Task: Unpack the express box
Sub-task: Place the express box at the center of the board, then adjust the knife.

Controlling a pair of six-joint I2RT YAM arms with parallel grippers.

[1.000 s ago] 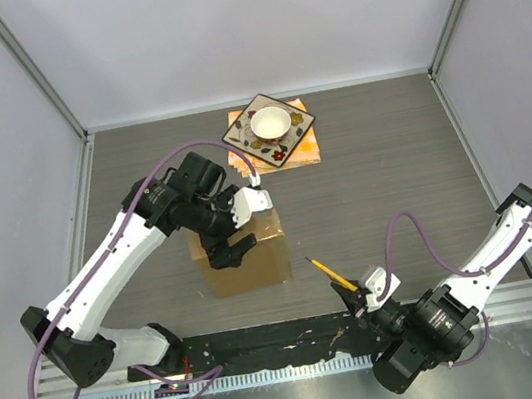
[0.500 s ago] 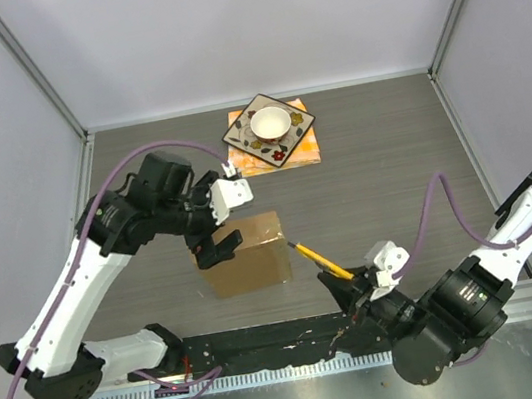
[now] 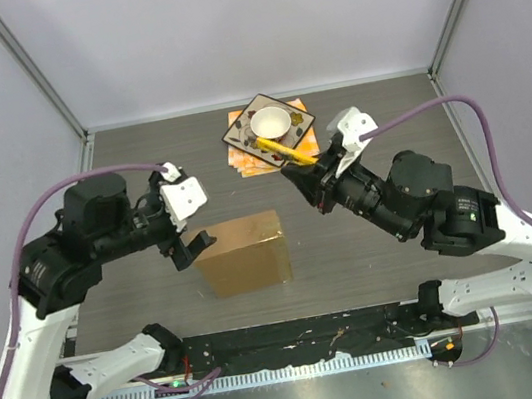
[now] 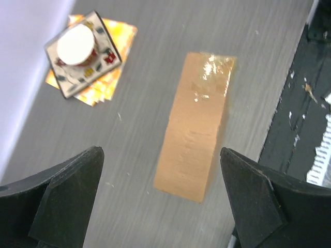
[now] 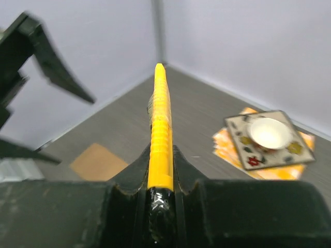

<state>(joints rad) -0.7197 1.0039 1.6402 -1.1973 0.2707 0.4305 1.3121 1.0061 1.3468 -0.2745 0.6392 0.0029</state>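
My left gripper has come up off the express box and pulled back to its left edge. Its jaws stand wide apart and hold nothing. From its wrist the box lies below and ahead, between my two fingers, lid closed and a glossy strip of tape across the end nearest the plate.

The box itself has not shifted (so letting go did not disturb it).

My right gripper has swung up from low by the arm bases and out across the table. It is clamped tight on a yellow pen-shaped tool, with the tip sticking well out past the fingertips.

I judge this to be the approach before cutting: the box is no longer pinned, and the tool is raised but not yet on the tape.

Just now the tip hangs over the patterned plate with its white bowl, which sit on orange sheets beyond the box. The box lies down and to the left of the tool. The open left fingers beside it are what I would need to avoid.
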